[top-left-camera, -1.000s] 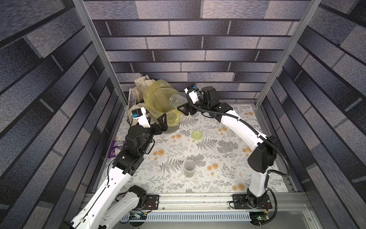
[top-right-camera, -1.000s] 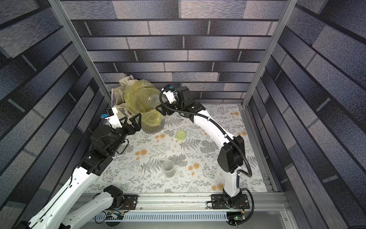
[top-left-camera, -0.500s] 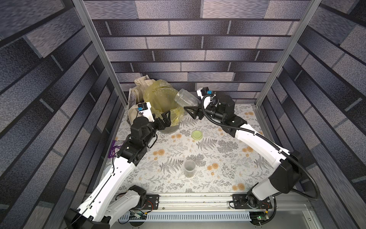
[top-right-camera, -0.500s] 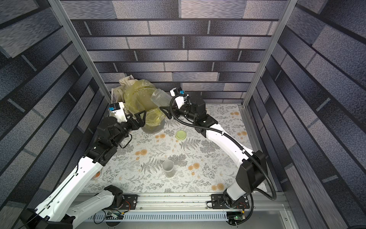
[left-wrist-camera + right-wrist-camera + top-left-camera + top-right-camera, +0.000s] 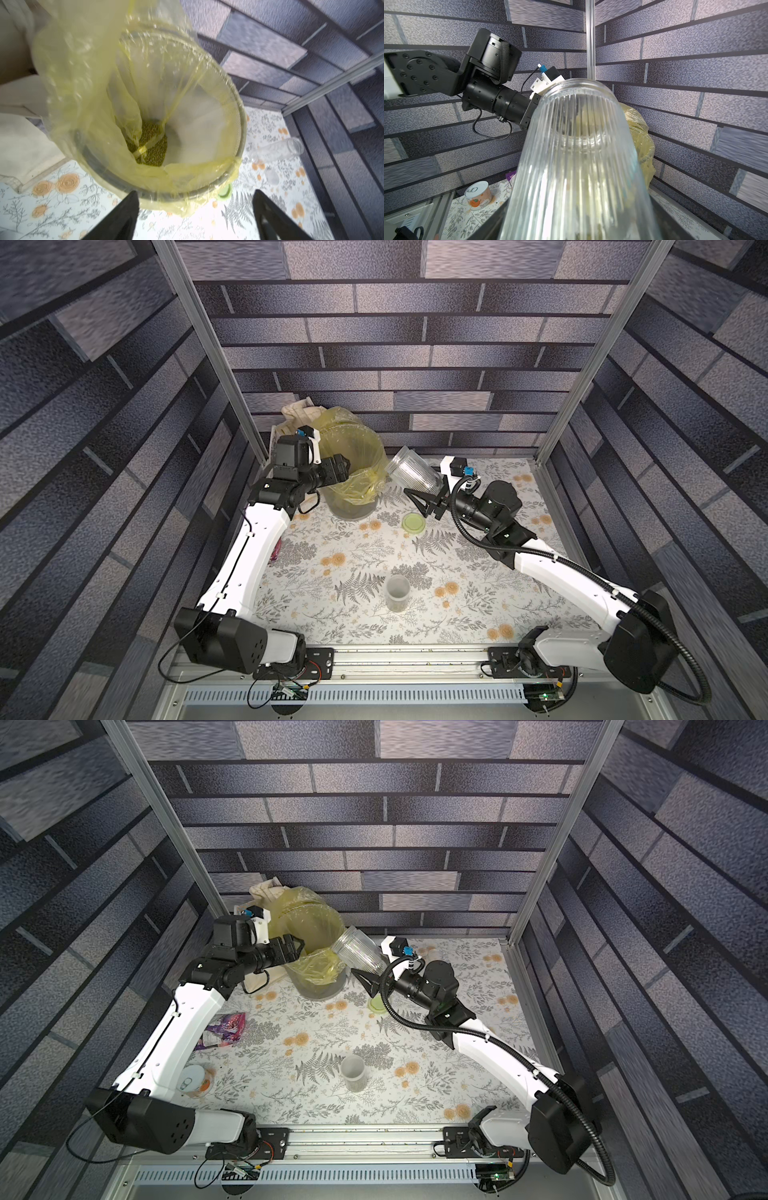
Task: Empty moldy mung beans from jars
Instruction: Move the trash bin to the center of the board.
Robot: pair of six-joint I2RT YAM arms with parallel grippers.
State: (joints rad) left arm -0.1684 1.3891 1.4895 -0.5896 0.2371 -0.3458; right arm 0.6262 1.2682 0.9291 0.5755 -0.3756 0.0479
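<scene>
My right gripper (image 5: 429, 494) (image 5: 371, 974) is shut on the base of a wide ribbed clear jar (image 5: 411, 475) (image 5: 357, 950) (image 5: 577, 166), held tilted in the air. Its open mouth points at the yellow-bagged grey bin (image 5: 353, 511) (image 5: 318, 990) and sits just outside the rim. The jar looks almost empty. Mung beans (image 5: 153, 145) lie heaped in the bottom of the bag. My left gripper (image 5: 340, 472) (image 5: 293, 950) (image 5: 194, 209) is open at the bin's near rim (image 5: 242, 133), with the bag's loose edge hanging between its fingers. A short jar (image 5: 397, 593) (image 5: 353, 1073) stands mid-table.
A lime-green lid (image 5: 412, 522) (image 5: 225, 192) lies next to the bin. A slim clear jar (image 5: 278, 149) lies on its side beyond it. A tin can (image 5: 193, 1081) (image 5: 478, 195) and a purple packet (image 5: 224, 1029) sit under my left arm. A beige cloth bag (image 5: 297, 414) is behind the bin.
The right arm drew back to the right, taking the tilted jar from over the bin to beside its rim. The left gripper moved up to the bin's rim and its jaws narrowed.
</scene>
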